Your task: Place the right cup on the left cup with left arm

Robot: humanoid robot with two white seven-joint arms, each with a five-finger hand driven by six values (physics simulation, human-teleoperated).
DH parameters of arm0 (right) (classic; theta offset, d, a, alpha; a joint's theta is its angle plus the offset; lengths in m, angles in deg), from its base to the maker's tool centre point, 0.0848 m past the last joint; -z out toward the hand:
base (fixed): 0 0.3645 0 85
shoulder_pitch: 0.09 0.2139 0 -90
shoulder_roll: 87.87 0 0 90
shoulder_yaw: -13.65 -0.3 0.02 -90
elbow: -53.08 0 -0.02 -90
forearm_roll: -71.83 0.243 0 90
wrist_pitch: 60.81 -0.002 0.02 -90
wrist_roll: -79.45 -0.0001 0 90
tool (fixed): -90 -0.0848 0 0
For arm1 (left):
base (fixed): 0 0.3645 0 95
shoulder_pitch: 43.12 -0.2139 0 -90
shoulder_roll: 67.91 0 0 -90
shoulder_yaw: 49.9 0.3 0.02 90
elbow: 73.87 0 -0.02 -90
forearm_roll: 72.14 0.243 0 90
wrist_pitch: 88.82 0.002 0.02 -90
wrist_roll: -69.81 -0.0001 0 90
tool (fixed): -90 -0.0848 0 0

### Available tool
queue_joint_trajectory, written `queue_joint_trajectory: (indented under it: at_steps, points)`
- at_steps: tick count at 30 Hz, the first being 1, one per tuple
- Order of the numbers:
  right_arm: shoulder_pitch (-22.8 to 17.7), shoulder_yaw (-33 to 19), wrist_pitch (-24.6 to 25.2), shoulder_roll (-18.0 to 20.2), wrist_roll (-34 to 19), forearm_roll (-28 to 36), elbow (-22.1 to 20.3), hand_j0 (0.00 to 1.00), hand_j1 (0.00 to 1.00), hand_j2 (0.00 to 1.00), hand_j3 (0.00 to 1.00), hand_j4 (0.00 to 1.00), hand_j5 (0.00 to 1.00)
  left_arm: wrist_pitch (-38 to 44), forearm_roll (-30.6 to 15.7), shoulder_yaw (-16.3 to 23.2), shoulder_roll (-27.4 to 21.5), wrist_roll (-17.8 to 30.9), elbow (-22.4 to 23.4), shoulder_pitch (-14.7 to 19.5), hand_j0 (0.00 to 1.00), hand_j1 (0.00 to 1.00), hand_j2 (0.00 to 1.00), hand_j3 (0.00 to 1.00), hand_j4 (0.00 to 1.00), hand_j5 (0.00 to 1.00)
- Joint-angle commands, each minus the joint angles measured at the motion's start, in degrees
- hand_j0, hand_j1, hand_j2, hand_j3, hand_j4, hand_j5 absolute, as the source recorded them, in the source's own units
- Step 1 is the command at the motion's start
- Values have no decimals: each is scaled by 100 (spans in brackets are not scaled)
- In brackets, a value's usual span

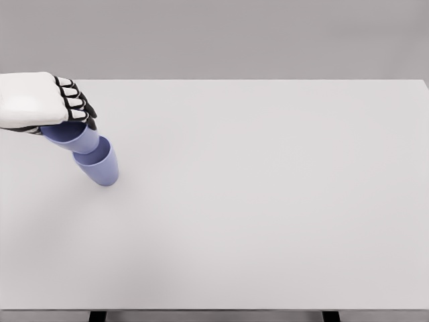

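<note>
White table (268, 221) fills the foreground; at its far left a blue cup (99, 164) stands open-mouthed, while the left hand (64, 104) grips a second blue cup (70, 136) from above, tilted against the first one's rim, apparently to nest it

We see the left hand (50, 100) at the table's (268, 201) far left, fingers curled over a blue cup (70, 136). That cup's base sits just inside a second blue cup (99, 164), which stands upright.
</note>
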Motion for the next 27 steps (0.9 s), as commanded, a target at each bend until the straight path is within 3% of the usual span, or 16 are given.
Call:
queue_joint_trajectory:
  at_steps: [1, 27]
  points:
    - [0, 0, 0, 0, -1, 2, 0, 100, 100, 100, 100, 100, 100, 7, -36, -11, -16, -3, -8, 0, 67, 67, 67, 67, 67, 67]
    - [-9, 0, 0, 0, -1, 2, 0, 100, 100, 100, 100, 100, 100, 7, -28, 77, 27, -29, -26, -61, 67, 67, 67, 67, 67, 67]
